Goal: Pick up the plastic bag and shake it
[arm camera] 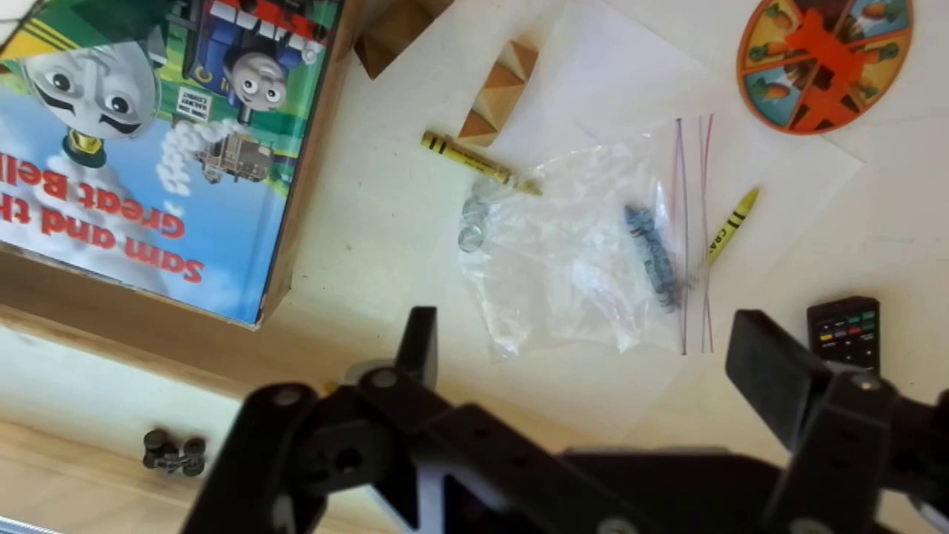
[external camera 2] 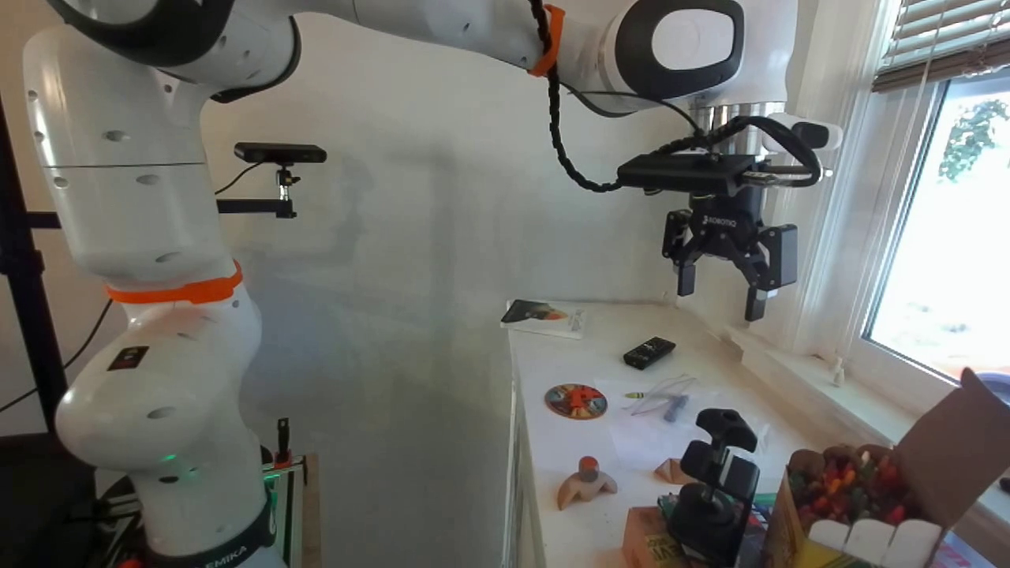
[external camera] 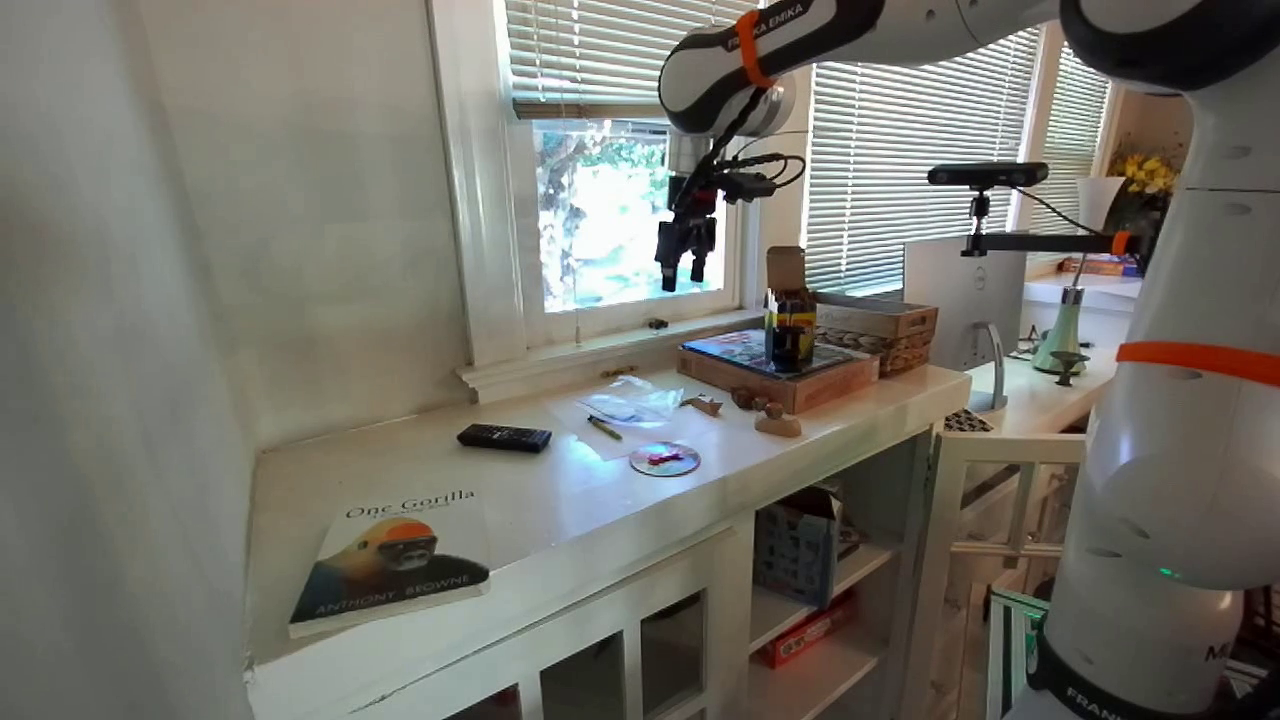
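Note:
The clear plastic bag [arm camera: 567, 259] lies flat on a sheet of paper on the white counter, its zip strip toward the right in the wrist view. A dark blue-grey piece [arm camera: 652, 256] shows at the bag, seemingly inside, and round clear bits sit at its left edge. The bag also shows in both exterior views [external camera: 632, 400] [external camera 2: 667, 401]. My gripper [arm camera: 586, 345] is open and empty, with its fingers wide apart. In both exterior views [external camera: 683, 280] [external camera 2: 720, 300] it hangs pointing down, well above the counter, apart from the bag.
Yellow crayons [arm camera: 482, 162] [arm camera: 734, 226], a round disc [arm camera: 827, 63], a remote [arm camera: 845, 334] and wooden pieces [arm camera: 498, 93] lie around the bag. A book on a wooden box [arm camera: 148, 148] and an open carton [external camera 2: 852, 505] stand nearby. A gorilla book [external camera: 395, 560] lies at the counter's end, beside walls and window.

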{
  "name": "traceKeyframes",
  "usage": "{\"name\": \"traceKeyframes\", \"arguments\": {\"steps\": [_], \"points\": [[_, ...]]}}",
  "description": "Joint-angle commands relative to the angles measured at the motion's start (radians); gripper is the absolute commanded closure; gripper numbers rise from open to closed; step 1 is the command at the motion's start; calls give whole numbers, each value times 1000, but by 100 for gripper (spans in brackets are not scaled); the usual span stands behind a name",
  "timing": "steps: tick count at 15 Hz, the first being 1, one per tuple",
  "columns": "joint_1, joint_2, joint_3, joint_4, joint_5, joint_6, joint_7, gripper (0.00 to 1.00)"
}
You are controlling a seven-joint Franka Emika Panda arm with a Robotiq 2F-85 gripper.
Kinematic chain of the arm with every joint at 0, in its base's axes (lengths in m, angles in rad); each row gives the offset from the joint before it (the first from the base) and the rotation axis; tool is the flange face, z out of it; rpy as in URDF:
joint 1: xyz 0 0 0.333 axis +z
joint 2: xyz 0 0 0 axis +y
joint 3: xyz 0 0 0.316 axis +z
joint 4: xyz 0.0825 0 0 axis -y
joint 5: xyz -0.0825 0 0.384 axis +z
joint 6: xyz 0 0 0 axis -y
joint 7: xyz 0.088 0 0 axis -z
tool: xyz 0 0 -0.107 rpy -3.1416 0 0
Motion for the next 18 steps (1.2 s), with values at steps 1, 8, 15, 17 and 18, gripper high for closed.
{"name": "traceKeyframes", "arguments": {"steps": [1, 8, 15, 17, 18], "points": [[-12, 1, 11, 3, 2, -3, -1, 0], [-31, 129, -3, 53, 156, 76, -42, 0], [-103, 236, 9, 39, 339, 211, -156, 0], [-121, 272, 11, 49, 323, 229, -188, 18], [-130, 290, 14, 54, 314, 231, -208, 30]]}}
